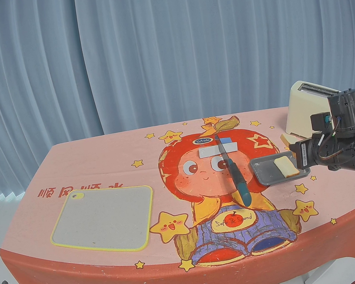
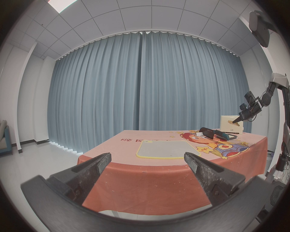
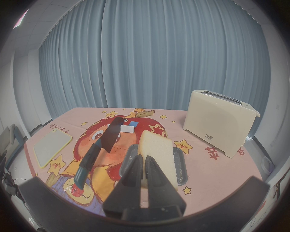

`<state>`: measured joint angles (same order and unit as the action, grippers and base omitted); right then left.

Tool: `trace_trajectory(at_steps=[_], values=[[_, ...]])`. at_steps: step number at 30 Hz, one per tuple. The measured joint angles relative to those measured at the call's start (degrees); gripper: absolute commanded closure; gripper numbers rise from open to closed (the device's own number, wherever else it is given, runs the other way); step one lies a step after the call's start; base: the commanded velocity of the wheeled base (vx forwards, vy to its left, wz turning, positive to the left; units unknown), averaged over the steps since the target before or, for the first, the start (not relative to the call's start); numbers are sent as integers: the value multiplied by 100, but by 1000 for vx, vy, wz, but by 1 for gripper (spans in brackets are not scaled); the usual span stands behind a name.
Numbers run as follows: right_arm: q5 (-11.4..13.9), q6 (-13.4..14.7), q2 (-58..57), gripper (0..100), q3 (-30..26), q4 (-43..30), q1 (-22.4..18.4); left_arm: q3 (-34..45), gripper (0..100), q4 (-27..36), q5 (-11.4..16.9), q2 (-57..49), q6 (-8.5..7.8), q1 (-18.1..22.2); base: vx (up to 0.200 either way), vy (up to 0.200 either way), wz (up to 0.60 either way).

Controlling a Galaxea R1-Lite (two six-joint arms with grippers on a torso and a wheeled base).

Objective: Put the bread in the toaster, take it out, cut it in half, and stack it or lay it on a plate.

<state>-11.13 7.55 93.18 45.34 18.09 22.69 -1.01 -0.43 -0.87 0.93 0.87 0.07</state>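
My right gripper (image 1: 291, 146) is shut on a slice of bread (image 3: 158, 152) and holds it just above the grey tray (image 1: 263, 170), in front of the cream toaster (image 1: 308, 107). The held slice shows as a tan piece (image 1: 288, 138) at the toaster's foot. A second slice (image 1: 286, 165) lies flat on the tray. A knife (image 1: 235, 172) with a teal handle lies mid-table, its blade propped on a small white block (image 1: 210, 151). My left gripper (image 2: 148, 160) hangs open and empty, low off the table's front left corner.
A grey cutting board (image 1: 103, 219) with a yellow rim lies on the left half of the table. The pink cartoon tablecloth (image 1: 101, 160) covers the top. The toaster's slots (image 1: 317, 89) face up near the right back edge. Blue curtains hang behind.
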Motion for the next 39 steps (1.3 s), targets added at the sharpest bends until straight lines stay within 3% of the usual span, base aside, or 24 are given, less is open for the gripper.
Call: trace_trajectory(at_steps=[39], values=[[-6, -112, 207, 100, -52, 132, -117, 0, 0, 0, 0, 0, -2, 0, 0, 0, 0]])
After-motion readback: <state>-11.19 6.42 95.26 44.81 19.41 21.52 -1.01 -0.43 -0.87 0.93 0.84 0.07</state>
